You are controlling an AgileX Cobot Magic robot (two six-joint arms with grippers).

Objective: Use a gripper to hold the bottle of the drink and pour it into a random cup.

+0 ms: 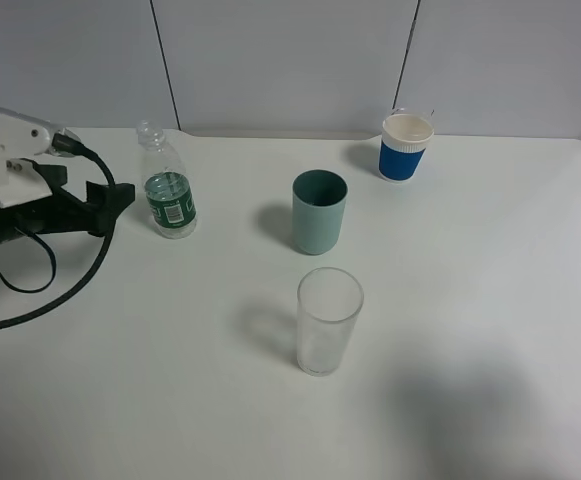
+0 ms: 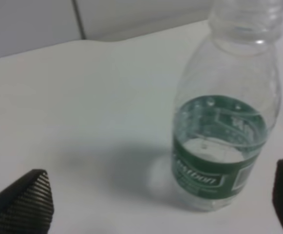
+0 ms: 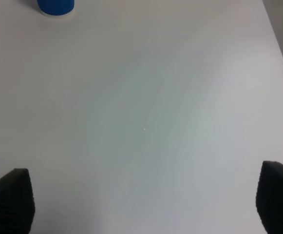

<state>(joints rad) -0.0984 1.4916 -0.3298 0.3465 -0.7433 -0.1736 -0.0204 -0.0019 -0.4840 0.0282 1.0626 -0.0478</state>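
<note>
The clear bottle (image 1: 168, 185) with a dark green label stands upright at the back left of the white table (image 1: 470, 300). It holds colourless drink (image 2: 214, 146) up to about the label's height. My left gripper (image 1: 115, 205) is open just left of the bottle, not touching it. In the left wrist view the bottle (image 2: 224, 122) stands ahead between the spread fingertips (image 2: 27, 202). The teal-green cup (image 1: 319, 211) stands upright near the middle, right of the bottle. My right gripper (image 3: 141, 204) is open over bare table; it is outside the high view.
A tall clear glass tumbler (image 1: 328, 320) stands in front of the teal cup. A blue-and-white paper cup (image 1: 406, 146) stands at the back right; its base shows in the right wrist view (image 3: 56, 7). A black cable (image 1: 40, 300) hangs from my left arm.
</note>
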